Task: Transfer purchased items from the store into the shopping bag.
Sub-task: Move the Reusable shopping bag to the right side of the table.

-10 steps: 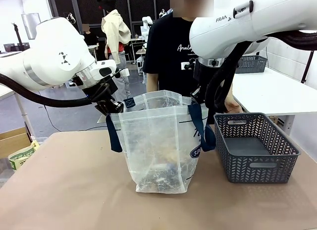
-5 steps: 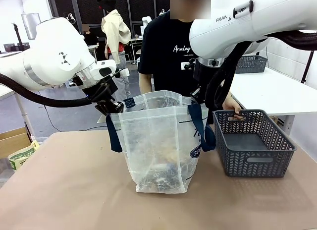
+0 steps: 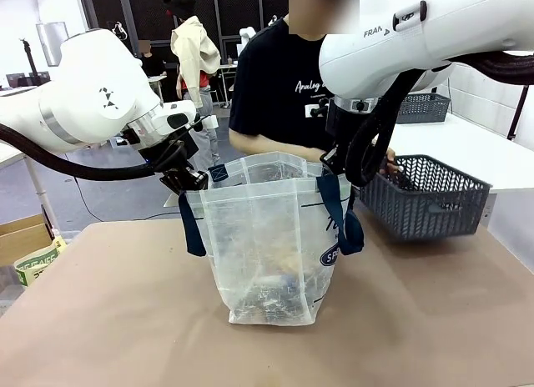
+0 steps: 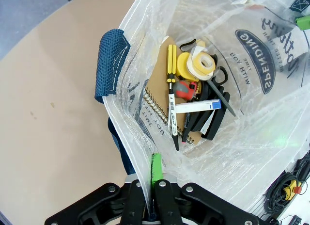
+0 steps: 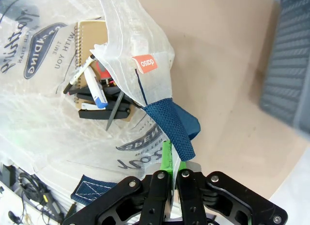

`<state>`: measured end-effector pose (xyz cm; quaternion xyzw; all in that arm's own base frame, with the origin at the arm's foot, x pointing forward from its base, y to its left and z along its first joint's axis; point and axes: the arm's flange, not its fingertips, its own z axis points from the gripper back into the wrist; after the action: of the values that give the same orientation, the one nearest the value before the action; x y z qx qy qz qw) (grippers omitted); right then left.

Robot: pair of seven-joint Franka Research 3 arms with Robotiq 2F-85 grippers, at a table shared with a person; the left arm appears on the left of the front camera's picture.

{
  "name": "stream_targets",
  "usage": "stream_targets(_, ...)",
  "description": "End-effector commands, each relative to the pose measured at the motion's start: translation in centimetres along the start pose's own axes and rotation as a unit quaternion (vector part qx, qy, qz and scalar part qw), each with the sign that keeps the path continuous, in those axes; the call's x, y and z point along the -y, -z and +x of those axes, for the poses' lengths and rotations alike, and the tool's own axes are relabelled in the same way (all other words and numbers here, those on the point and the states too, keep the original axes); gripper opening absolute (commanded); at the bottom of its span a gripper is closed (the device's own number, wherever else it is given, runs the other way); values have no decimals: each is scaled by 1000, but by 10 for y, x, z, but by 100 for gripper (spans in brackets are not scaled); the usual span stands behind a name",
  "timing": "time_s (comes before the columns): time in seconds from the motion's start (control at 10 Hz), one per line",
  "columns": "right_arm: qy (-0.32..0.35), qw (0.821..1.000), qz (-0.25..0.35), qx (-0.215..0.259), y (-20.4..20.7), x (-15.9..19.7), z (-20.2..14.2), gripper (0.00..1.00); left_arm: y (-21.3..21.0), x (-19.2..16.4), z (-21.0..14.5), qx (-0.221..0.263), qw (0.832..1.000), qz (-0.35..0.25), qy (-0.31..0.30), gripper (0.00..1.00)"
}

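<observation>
Left tool [image 4: 151, 174], pinched shut on the rim of the shopping bag [image 3: 267, 245] at 9 o'clock, and right tool [image 5: 173, 159], pinched shut at 3 o'clock, should hold the mouth taut and level over the purchased items [image 4: 193, 99] at the centre of the table [image 3: 100, 320].

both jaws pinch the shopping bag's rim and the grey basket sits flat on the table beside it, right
Not quite: in the front view the grey basket is tilted and raised off the table, held at its rim by the person's hand. The left jaws and right jaws do pinch the shopping bag at its rim.
</observation>
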<state>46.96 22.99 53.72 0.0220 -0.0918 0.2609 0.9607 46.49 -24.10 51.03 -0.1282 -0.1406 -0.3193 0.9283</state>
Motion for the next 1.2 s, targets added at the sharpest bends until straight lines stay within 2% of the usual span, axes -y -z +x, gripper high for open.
stream_targets(0.0, 0, 1000, 0, 0, 0, 0, 0, 0, 0, 0, 0, 0, 1000, 0, 0, 0)
stream_targets(0.2, 39, 999, -2, 31, 2, -10, 20, 0, 3, 8, 15, 10, 1000, -13, 4, 0)
stream_targets(0.5, 64, 996, 3, 60, 0, -15, 46, 0, 6, 15, 25, 24, 999, -36, 16, 0)
stream_targets(0.9, 46, 998, 28, 31, 13, -32, 76, 0, 8, 22, 39, 55, 997, -57, 23, 0)
stream_targets(1.0, 54, 998, 37, 21, 12, -30, 74, 0, 7, 21, 40, 46, 998, -45, 7, 0)
stream_targets(1.1, 42, 998, 27, 40, 11, -28, 66, 0, 8, 24, 33, 34, 998, -44, 9, 0)
